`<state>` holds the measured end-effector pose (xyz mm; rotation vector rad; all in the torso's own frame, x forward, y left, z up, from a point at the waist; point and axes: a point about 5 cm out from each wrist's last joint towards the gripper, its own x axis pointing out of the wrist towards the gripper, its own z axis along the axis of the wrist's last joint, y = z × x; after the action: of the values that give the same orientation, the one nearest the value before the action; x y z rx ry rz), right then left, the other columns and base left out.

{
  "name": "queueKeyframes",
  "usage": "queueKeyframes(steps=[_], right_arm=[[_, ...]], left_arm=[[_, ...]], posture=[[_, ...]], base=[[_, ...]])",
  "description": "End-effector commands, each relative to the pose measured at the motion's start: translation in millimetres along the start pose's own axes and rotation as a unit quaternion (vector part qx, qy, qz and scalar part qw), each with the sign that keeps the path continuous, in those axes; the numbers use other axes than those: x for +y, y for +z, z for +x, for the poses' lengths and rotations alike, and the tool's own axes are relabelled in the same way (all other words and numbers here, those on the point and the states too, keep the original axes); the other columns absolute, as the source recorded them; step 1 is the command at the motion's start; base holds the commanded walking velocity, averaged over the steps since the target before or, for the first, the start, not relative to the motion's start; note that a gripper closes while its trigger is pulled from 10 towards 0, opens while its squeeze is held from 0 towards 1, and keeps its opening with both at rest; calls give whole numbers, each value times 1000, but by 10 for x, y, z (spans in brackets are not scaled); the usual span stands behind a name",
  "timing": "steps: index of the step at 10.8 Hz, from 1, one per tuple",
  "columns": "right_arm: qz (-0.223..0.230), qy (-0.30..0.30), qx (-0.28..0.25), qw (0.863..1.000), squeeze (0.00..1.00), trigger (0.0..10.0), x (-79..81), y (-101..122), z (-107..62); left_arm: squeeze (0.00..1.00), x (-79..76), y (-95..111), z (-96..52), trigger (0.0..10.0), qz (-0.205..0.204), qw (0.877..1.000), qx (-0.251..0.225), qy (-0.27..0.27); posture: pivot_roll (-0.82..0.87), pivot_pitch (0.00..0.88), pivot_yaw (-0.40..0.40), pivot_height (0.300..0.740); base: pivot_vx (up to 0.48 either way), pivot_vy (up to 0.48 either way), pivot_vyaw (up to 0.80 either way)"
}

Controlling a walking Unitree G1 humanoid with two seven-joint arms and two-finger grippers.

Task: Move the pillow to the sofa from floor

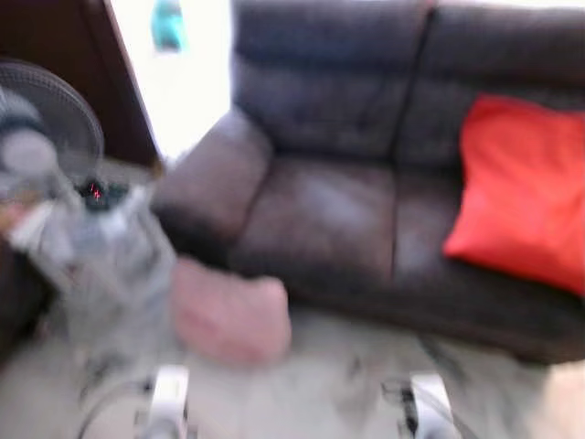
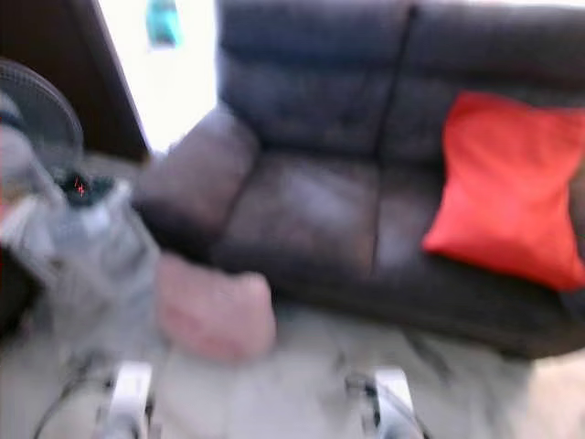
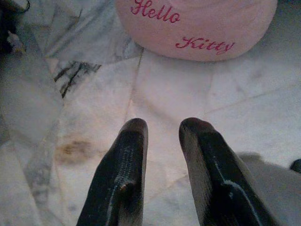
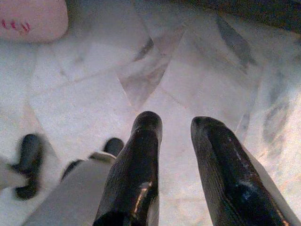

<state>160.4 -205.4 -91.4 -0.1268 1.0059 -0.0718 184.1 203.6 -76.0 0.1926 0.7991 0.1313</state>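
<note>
Marble floor (image 3: 94,94) is filling the lower frame, where the left pincer (image 3: 162,125) and right pincer (image 4: 176,123) are hanging slightly parted and empty. Left of centre, the pink pillow (image 1: 228,315) is lying against the dark sofa (image 1: 320,219), awaiting pickup; beyond, a red cushion (image 1: 521,192) is resting.

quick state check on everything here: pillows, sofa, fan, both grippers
pink pillow: on the floor, against the sofa front
red pillow: propped on the sofa seat
sofa: left cushion bare
fan: standing, too blurred to judge
left gripper: open, empty
right gripper: open, empty
</note>
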Motion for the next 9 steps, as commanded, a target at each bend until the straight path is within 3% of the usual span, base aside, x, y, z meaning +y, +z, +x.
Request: queueKeyframes(steps=[1,9], right_arm=[[1,6,-14,1000,0,10000,53,78,12],[-1,7,-9,1000,0,10000,53,52,9]], left_arm=[[0,81,-1,8,10000,7,1000,3,8],[0,51,42,18,10000,9,1000,-4,4]], posture=[[49,11,-45,740],[48,11,-43,740]], base=[[0,480,0],[0,480,0]])
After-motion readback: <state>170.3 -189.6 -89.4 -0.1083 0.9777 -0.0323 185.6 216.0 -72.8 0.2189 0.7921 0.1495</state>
